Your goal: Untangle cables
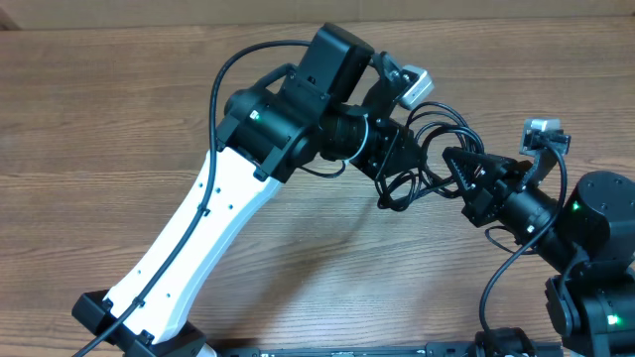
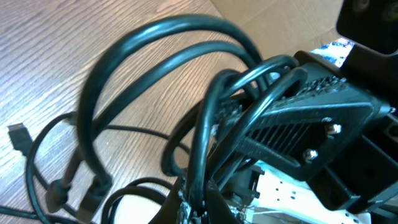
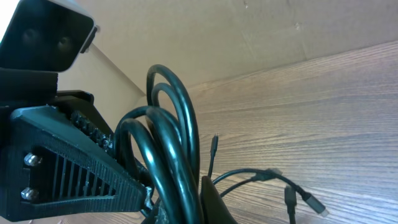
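The left arm enters at 7 o'clock of the overhead view and slants up toward 1 o'clock, while the right arm comes in from 4 o'clock. Their ends meet right of centre, at about 2 o'clock. The left gripper is mostly hidden under its own wrist there. In its wrist view the cables run down into its fingers at 6 o'clock and look pinched between them. The right gripper points toward 10 o'clock with its tip in the bundle, and one ribbed finger has a loop hooked over it. Its jaws are closed. The cables stand up in several arching black loops between the two grippers, and looser strands hang above the table. One small plug hangs in the air at 9 o'clock of the left wrist view. Beyond them, at 1 o'clock, is the left wrist's grey camera box.
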